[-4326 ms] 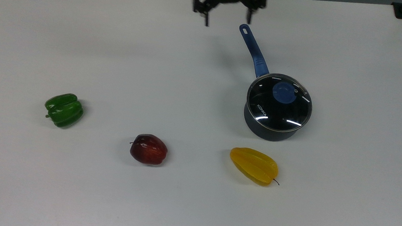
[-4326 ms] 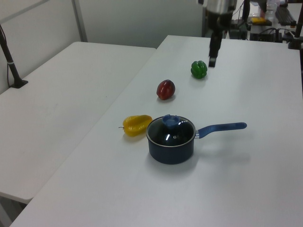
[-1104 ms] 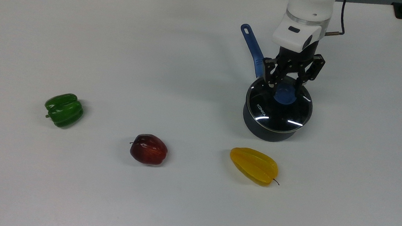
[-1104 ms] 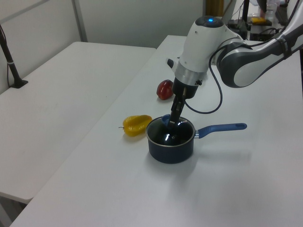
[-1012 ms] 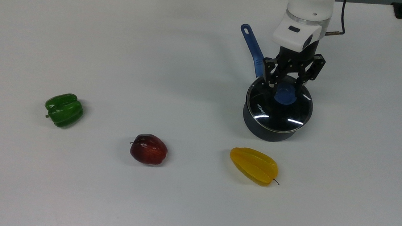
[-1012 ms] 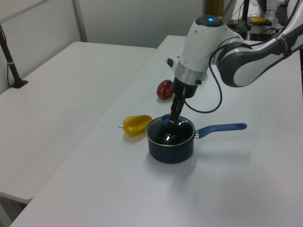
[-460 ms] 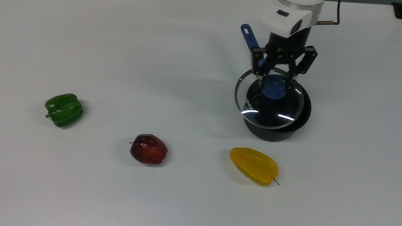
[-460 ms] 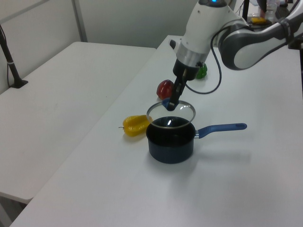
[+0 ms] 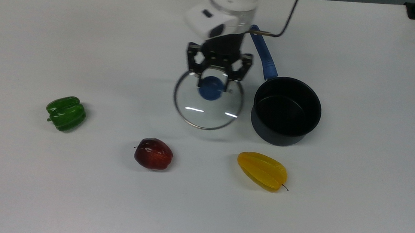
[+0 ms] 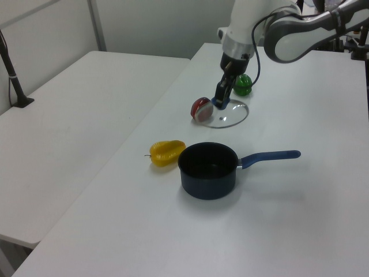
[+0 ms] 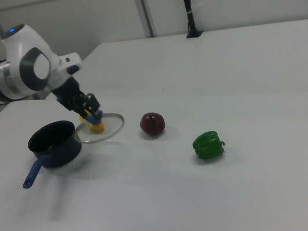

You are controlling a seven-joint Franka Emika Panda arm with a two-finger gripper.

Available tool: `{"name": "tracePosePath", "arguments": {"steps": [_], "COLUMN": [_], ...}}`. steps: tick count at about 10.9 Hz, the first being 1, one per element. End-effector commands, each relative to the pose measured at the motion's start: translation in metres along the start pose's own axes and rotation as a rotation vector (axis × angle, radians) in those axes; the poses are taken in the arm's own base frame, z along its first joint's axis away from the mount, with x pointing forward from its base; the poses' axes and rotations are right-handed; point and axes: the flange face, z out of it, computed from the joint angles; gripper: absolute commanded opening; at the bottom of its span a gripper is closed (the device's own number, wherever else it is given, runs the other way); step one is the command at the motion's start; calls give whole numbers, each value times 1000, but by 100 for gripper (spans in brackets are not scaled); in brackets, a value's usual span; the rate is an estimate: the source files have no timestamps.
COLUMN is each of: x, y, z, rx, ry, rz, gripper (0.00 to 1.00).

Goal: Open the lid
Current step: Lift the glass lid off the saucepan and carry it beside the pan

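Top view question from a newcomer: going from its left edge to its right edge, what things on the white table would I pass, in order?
Green pepper → red apple → glass lid, held by its blue knob in the robot's hand → yellow starfruit → dark saucepan, now uncovered.

I see white table (image 9: 72, 202) under even light, second white table (image 10: 69, 133) beside it at left view's left. Pale partition wall (image 10: 155, 23) behind. Black pole (image 11: 186, 5) clamped at far table edge.
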Motion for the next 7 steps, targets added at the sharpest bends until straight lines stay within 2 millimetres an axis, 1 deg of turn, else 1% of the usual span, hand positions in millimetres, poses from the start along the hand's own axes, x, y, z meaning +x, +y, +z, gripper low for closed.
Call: {"name": "tracePosePath", "arguments": {"steps": [1,2,3,4,6,7], "x": [-31,-42,-52,-57,-56,-55], "y": [83,108,126,137,144,142], "z": [17,28,38,48,70,81], "rx": [-66,-72,-68,-64,-42,-35], "ry": [-47,-47,-29,-15,23,23], "rz": [76,106,116,129,140,138], "gripper": [41,40,40,40,40,40]}}
